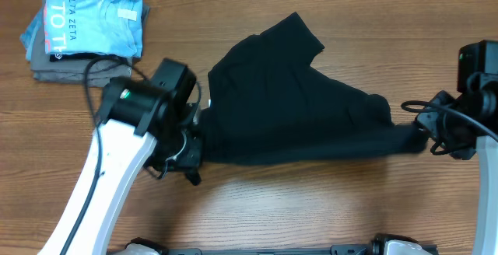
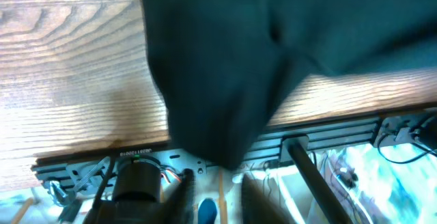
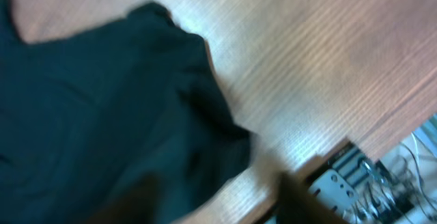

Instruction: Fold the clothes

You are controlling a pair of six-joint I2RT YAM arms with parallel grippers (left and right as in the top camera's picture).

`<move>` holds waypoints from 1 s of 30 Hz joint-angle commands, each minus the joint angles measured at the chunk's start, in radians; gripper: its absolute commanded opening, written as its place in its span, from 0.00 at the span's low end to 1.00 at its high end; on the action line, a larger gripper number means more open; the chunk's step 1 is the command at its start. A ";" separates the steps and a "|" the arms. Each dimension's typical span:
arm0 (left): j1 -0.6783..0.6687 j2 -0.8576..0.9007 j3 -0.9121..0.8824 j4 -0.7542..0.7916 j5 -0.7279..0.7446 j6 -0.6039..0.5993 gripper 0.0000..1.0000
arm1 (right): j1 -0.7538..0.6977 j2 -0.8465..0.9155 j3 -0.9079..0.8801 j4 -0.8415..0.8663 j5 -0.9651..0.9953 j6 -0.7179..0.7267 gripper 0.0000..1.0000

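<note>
The black T-shirt (image 1: 288, 107) lies spread out at the back of the wooden table, its front part up in the air between my grippers, one sleeve pointing to the back. My left gripper (image 1: 191, 162) is at the shirt's left front edge. In the left wrist view its fingers (image 2: 218, 200) stand apart with nothing between the tips, and a flap of the shirt (image 2: 239, 60) hangs just above them. My right gripper (image 1: 424, 134) is at the shirt's right end. In the blurred right wrist view its fingers (image 3: 218, 197) are wide apart, the left one over the shirt (image 3: 102, 115).
A folded light blue T-shirt with white lettering (image 1: 93, 18) lies on grey folded garments (image 1: 47, 64) at the back left corner. The table's front edge with its metal rail (image 2: 136, 156) is close to the left gripper.
</note>
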 commanded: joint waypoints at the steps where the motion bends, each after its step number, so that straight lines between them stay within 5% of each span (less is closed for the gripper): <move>1: -0.007 -0.049 -0.039 -0.002 0.015 -0.014 0.30 | -0.005 0.006 -0.068 0.005 -0.018 -0.014 0.77; 6: -0.006 -0.060 -0.084 0.009 0.045 0.024 0.45 | -0.005 0.006 -0.100 0.031 -0.021 -0.014 0.78; 8: -0.006 -0.055 -0.093 0.068 0.042 0.029 0.57 | -0.005 0.006 -0.100 0.069 -0.023 -0.014 0.92; 10: -0.006 -0.043 -0.095 0.152 0.043 0.043 0.59 | -0.005 0.009 -0.100 0.112 -0.031 -0.014 0.98; 12: -0.006 -0.022 -0.095 0.243 0.042 0.047 0.57 | -0.005 0.013 -0.101 0.161 -0.043 -0.014 0.97; 17: -0.006 0.084 -0.095 0.425 0.039 0.051 0.42 | -0.001 0.032 -0.151 0.274 -0.101 -0.023 0.68; 26: -0.003 0.388 -0.095 0.561 0.001 0.069 0.22 | -0.001 0.154 -0.315 0.443 -0.291 -0.097 0.66; 30: 0.014 0.457 -0.095 0.573 -0.095 0.032 0.24 | 0.001 0.220 -0.344 0.480 -0.292 -0.097 0.67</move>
